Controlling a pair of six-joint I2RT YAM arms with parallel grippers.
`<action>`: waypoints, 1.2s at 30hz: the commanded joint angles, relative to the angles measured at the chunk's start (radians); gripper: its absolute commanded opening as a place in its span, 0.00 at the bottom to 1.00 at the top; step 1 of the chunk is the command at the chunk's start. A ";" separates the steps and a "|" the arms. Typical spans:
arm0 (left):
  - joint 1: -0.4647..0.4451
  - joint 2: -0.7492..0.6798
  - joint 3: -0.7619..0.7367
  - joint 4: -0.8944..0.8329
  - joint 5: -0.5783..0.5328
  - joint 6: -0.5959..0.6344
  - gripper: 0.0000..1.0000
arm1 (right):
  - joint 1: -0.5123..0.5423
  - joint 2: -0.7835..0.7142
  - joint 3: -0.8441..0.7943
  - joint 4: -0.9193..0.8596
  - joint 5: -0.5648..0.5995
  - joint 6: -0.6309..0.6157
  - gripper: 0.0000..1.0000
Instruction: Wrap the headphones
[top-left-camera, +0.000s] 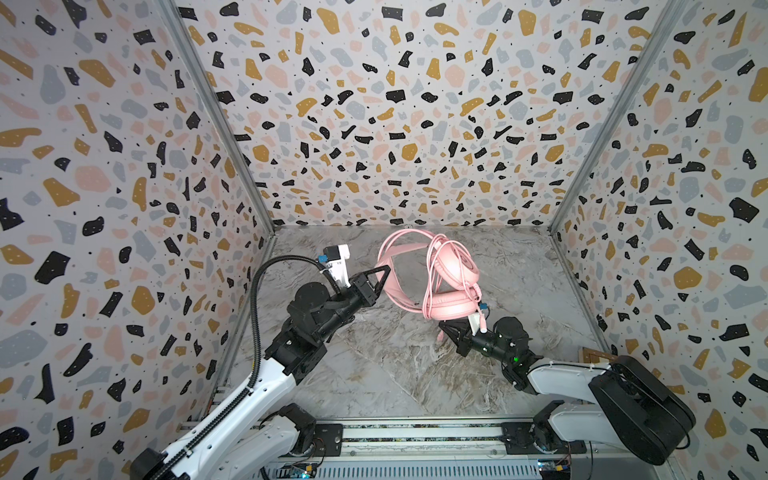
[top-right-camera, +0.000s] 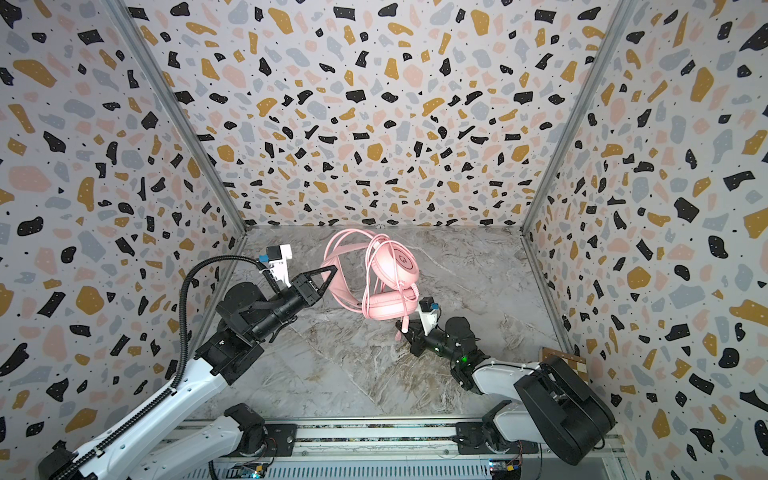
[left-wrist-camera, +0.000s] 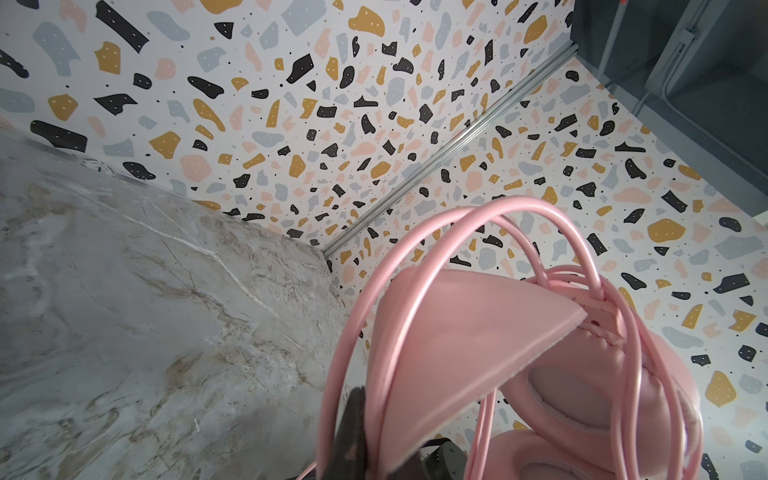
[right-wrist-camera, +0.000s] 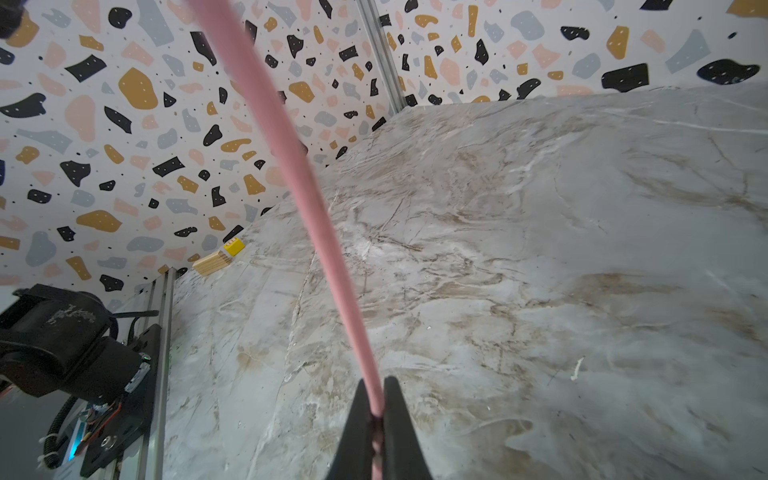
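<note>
The pink headphones (top-left-camera: 455, 266) (top-right-camera: 395, 266) hang above the marble table in both top views, tilted, with one earcup over the other. My left gripper (top-left-camera: 384, 272) (top-right-camera: 332, 270) is shut on the padded headband (left-wrist-camera: 457, 340); in the left wrist view its dark fingers (left-wrist-camera: 353, 419) pinch the band's edge. Loops of thin pink cable (top-left-camera: 432, 270) lie wound around the earcups (left-wrist-camera: 582, 395). Just below the lower earcup, my right gripper (top-left-camera: 442, 330) (top-right-camera: 401, 330) (right-wrist-camera: 376, 399) is shut on a taut stretch of the cable (right-wrist-camera: 299, 174).
Patterned walls close in the marble table (top-left-camera: 395, 365) at the left, back and right. A small wooden block (right-wrist-camera: 214, 262) with a yellow piece (right-wrist-camera: 234, 247) lies by the left wall, near the front (top-left-camera: 592, 355). The arms' mounting rail (top-left-camera: 415, 432) runs along the front edge.
</note>
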 joint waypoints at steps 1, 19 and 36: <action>-0.014 -0.038 0.000 0.172 -0.029 -0.050 0.00 | 0.020 0.033 0.047 -0.016 -0.056 -0.011 0.00; -0.039 0.028 0.028 0.044 -0.511 -0.005 0.00 | 0.275 -0.165 -0.006 -0.057 0.212 0.127 0.00; -0.203 0.182 0.133 -0.169 -0.788 0.295 0.00 | 0.315 -0.305 0.428 -0.904 0.429 -0.036 0.00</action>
